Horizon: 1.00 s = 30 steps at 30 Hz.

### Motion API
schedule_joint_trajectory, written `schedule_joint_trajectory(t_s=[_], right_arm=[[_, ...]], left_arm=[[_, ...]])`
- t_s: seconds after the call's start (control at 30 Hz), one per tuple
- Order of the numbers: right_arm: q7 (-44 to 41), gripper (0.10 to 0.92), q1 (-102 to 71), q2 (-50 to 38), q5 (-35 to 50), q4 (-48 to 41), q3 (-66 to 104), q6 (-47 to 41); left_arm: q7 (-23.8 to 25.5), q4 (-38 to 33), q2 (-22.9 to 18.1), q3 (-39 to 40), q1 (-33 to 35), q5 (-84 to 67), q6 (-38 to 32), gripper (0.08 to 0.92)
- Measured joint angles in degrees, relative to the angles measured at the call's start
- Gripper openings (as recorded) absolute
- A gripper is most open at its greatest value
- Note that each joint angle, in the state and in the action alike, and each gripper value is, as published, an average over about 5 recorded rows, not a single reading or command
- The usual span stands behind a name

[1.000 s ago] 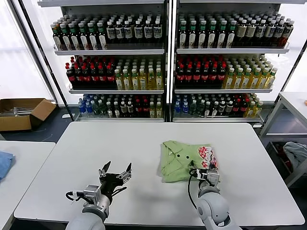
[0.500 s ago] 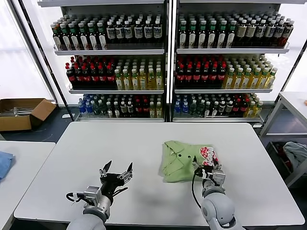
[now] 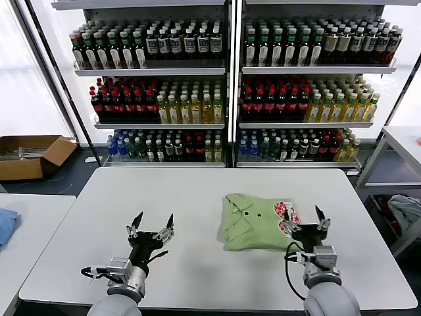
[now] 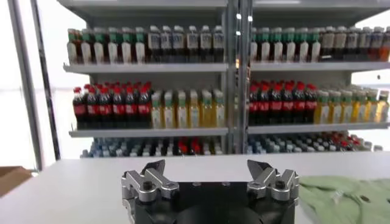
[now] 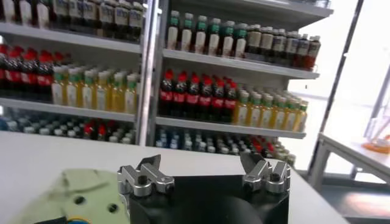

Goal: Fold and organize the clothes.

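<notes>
Both grippers spread open, clear of the folded shirt.

The right gripper (image 3: 308,228) hovers just off the shirt's (image 3: 253,220) right edge, gripping nothing; the left gripper (image 3: 151,228) waits well to its left. The shirt lies right of centre on the table (image 3: 197,191), collar to the left, its long axis across the table.

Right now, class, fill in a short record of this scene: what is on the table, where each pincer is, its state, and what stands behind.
Garment: light green folded shirt with collar, buttons and a red-and-white print, lying on the table's right half
Surface: white table
Left pincer: open, over bare table left of the shirt, holding nothing
Right pincer: open, at the shirt's right edge, holding nothing
Background: shelves of bottles behind the table
Side items: cardboard box on the floor at left
</notes>
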Motion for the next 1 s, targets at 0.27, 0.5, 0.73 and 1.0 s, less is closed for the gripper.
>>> schedule_joint_trajectory(t_s=[0.27, 0.5, 0.73, 1.0], right_arm=[[-0.39, 0.823, -3.15, -0.56, 0.89, 2.82, 3.69, -1.31], [-0.64, 0.823, -4.87, -1.23, 0.97, 4.24, 5.93, -2.35], [-0.56, 0.823, -6.39, -1.40, 1.09, 5.00, 7.73, -3.10], [-0.29, 0.823, -7.85, -1.56, 1.24, 5.58, 10.26, -3.72]], left_arm=[[-1.45, 0.62, -0.02, -2.42, -0.42, -1.54, -2.02, 0.823], [-1.78, 0.82, -0.20, -2.82, -0.61, -2.18, -3.12, 0.823], [-2.19, 1.71, -0.01, -3.50, -1.55, -2.47, -3.77, 0.823], [-2.04, 2.07, -0.19, -3.86, -1.85, -2.01, -3.51, 0.823]])
